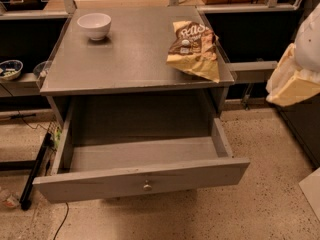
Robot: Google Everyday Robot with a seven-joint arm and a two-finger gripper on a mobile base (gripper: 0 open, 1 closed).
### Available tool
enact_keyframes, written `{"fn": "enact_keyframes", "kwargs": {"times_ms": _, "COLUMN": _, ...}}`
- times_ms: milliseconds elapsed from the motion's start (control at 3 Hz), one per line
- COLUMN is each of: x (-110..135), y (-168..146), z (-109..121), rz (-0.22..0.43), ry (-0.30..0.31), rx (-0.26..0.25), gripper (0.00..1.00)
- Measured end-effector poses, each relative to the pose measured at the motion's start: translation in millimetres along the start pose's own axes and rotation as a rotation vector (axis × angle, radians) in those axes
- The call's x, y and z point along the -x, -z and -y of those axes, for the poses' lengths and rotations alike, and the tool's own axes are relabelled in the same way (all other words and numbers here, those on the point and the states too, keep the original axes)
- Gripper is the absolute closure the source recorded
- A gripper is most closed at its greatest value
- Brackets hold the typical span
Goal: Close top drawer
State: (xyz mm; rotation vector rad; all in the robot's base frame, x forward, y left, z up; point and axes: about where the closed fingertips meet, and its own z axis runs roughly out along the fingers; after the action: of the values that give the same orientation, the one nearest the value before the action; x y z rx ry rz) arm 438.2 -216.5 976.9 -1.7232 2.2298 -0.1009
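- The grey counter (130, 59) is seen directly above the top drawer (100, 180), which is pulled far out toward the camera.
- The gripper (292, 86) is held at the right edge, well apart from the drawer; whether it is released or clenched cannot be told.
- A brown and yellow snack bag (194, 49) is laid on the counter's right side; its white lettering is perhaps a brand name, too blurred to be read.
- A white bowl (94, 25) is set at the rear left.
- A silver knob (147, 186) is fixed at the centre of the drawer front.
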Motion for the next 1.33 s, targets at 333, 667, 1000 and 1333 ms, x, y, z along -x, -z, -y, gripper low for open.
{"fn": "enact_keyframes", "kwargs": {"times_ms": 333, "x": 0, "y": 0, "z": 0, "rz": 0.0, "ry": 0.0, "rx": 0.0, "gripper": 0.89}}
{"fn": "enact_keyframes", "kwargs": {"times_ms": 667, "x": -2, "y": -3, "z": -5, "rz": -0.025, "ry": -0.002, "rx": -0.029, "gripper": 1.0}}
{"fn": "enact_keyframes", "kwargs": {"times_ms": 1000, "x": -12, "y": -24, "z": -23, "rz": -0.043, "ry": -0.015, "rx": -0.042, "gripper": 1.0}}
{"fn": "enact_keyframes", "kwargs": {"times_ms": 1333, "x": -33, "y": -59, "z": -38, "rz": -0.057, "ry": -0.014, "rx": -0.022, "gripper": 1.0}}
